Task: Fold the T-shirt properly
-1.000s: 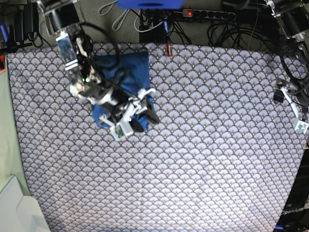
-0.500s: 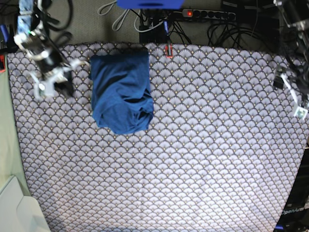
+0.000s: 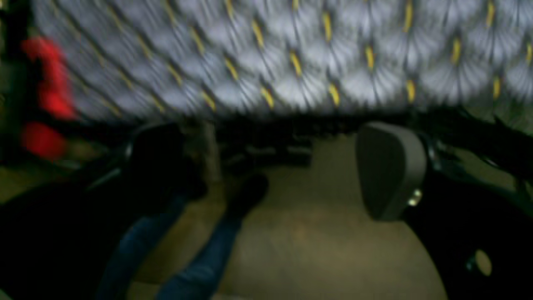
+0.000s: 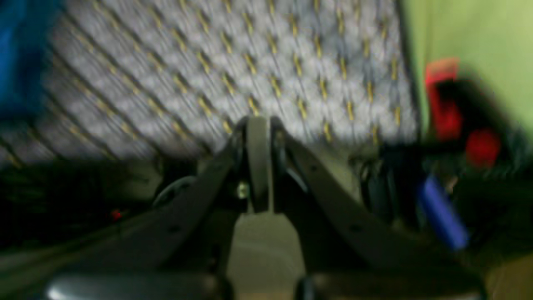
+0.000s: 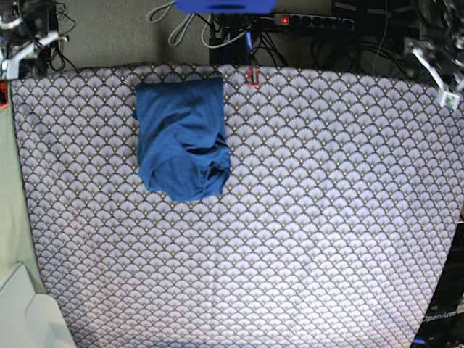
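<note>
Right gripper (image 4: 258, 162) at table's far corner off cloth edge, fingers pressed together, empty. Left gripper (image 3: 275, 166) at opposite far corner, fingers spread wide, empty. T-shirt (image 5: 183, 138) folded on patterned cloth (image 5: 304, 217), near far edge.

Table w/ scale-pattern cloth (image 5: 304, 239); folded blue T-shirt (image 5: 183, 138) lies on it, far-left area.

Partial lettering "OpenArm" reads on a dark panel (image 5: 441, 317) at the base view's lower right corner. Wrist views too blurred; nothing legible there.
</note>
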Motion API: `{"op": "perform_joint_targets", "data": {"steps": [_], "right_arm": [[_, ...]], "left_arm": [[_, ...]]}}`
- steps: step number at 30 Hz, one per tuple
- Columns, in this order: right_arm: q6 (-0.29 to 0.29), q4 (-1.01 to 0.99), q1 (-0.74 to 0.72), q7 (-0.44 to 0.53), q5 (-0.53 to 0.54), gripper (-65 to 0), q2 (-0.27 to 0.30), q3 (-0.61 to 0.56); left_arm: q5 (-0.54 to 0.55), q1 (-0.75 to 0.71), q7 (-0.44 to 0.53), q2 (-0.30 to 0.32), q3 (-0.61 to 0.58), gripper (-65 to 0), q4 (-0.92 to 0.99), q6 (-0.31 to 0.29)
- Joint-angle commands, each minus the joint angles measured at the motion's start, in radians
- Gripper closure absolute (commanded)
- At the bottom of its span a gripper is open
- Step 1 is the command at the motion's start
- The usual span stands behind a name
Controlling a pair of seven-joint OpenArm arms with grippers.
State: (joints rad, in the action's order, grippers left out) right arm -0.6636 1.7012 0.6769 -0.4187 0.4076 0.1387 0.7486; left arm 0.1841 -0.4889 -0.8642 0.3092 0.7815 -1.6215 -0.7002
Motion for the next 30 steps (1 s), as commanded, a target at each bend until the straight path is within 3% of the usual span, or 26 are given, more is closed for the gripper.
{"op": "perform_joint_targets", "data": {"steps": [1, 5, 10, 18, 26, 27, 30], "right_arm": [[-0.02, -0.036, 0.002, 0.016, 0.012, 0.0, 0.023, 0.01], [-0.035, -0.246, -0.023, 0.04, 0.012, 0.0, 0.069, 0.004], [-0.035, -0.484, -0.026, 0.271, 0.012, 0.0, 0.117, -0.065], [-0.035, -0.958, -0.121, 0.558, 0.012, 0.0, 0.192, -0.338], [-0.035, -1.305, -0.25, 0.834, 0.012, 0.0, 0.2, -0.59], [-0.029, -1.328, -0.257, 0.852, 0.012, 0.0, 0.2, -0.619], [0.084, -1.378, -0.288, 0.897, 0.012, 0.0, 0.195, -0.705]], "left_arm": [[0.004, -0.021, 0.012, 0.011, 0.006, -65.0, -0.003, 0.002], [-0.048, -0.073, 0.056, -0.026, -0.001, -65.0, 0.043, 0.002], [-0.182, -0.144, 0.23, -0.091, -0.038, -65.0, 0.158, 0.002], [-0.272, -0.167, 0.484, -0.129, -0.159, -65.0, 0.491, 0.002], [-0.285, -0.046, 0.712, -0.104, -0.187, -65.0, 0.872, 0.002], [-0.301, -0.035, 0.742, -0.104, -0.188, -65.0, 0.91, 0.002], [-0.355, 0.003, 0.824, -0.103, -0.248, -65.0, 1.018, 0.002]]}}
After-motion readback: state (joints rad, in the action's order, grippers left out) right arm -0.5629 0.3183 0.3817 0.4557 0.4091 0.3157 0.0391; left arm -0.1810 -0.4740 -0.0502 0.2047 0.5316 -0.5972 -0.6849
